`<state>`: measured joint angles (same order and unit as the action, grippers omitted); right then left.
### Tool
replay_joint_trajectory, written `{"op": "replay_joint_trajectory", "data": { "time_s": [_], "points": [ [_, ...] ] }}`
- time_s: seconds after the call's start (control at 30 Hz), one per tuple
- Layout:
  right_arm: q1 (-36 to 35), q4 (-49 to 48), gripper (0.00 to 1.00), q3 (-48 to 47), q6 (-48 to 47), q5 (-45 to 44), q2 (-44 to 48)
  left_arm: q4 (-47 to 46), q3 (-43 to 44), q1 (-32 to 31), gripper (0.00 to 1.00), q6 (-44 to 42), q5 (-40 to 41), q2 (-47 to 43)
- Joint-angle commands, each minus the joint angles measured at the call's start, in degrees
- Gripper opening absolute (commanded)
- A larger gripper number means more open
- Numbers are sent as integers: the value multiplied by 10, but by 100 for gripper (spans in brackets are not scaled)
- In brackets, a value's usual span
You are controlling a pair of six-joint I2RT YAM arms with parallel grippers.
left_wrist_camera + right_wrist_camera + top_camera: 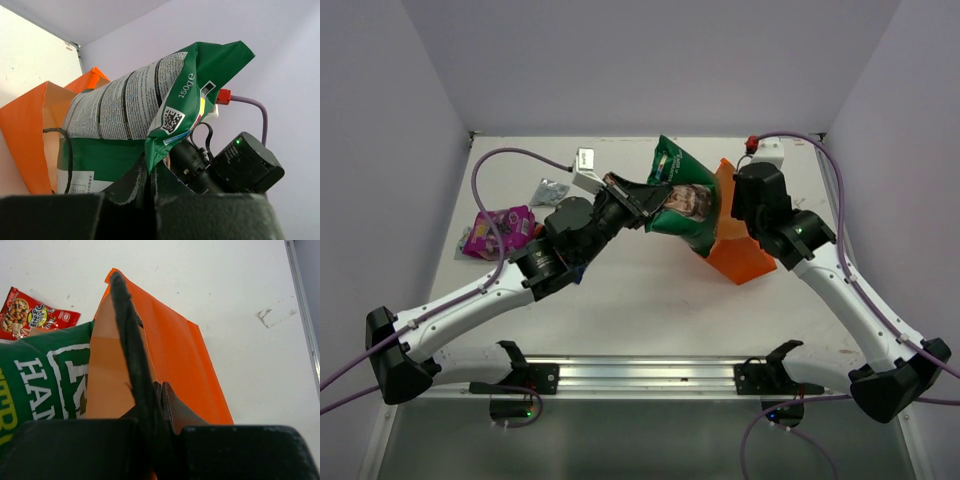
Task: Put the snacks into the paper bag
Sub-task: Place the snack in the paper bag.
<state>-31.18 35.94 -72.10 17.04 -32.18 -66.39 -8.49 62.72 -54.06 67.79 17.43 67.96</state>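
Gripping the green packet [682,205] by one edge, the left claw [642,203] is clamped on it. We note the packet tilted, raised off the table [650,300], at the mouth of the orange bag [740,258]. The right claw [152,400] pinches the bag's wall. Magenta packet [500,230] and silver packet [552,190] lie at far left, well apart from the bag; red packet [31,314] lies on the table too.

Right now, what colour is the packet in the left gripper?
The packet is green and white; left wrist view.
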Motion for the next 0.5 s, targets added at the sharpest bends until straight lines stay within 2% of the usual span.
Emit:
{"op": "replay_joint_trajectory", "data": {
  "time_s": [0.0,0.47],
  "points": [
    [-4,-35,0,11,34,-22,9,-54,-13,-3,2,37,-2,-20],
    [-22,-50,0,18,45,-19,4,-69,-32,-5,3,69,-9,8]
  ]
}}
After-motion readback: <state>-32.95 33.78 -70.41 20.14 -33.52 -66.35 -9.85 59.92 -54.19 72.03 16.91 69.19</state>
